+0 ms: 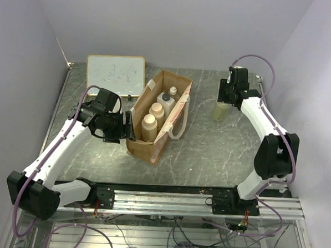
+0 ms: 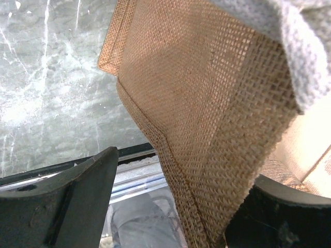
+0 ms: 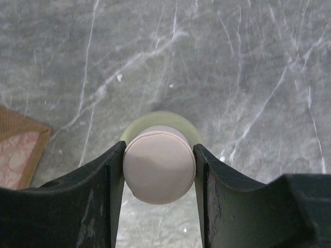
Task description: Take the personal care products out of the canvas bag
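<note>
The tan canvas bag (image 1: 153, 143) stands open mid-table. Inside it are two beige round-capped bottles (image 1: 149, 125), a white squarish bottle with a dark cap (image 1: 165, 100) and a slim bottle with a white top (image 1: 173, 93). My left gripper (image 1: 129, 126) straddles the bag's left wall. In the left wrist view its jaws (image 2: 183, 170) stand wide apart, and the woven fabric (image 2: 207, 103) lies against the right finger. My right gripper (image 1: 227, 96) is shut on the round cap (image 3: 159, 166) of a cream bottle (image 1: 220, 111), which is upright just above the table right of the bag.
A framed whiteboard (image 1: 115, 74) lies at the back left, behind the bag. The bag's cream handle (image 1: 179, 127) hangs over its right side. A metal rail (image 1: 206, 201) runs along the near edge. Walls close in the left, back and right.
</note>
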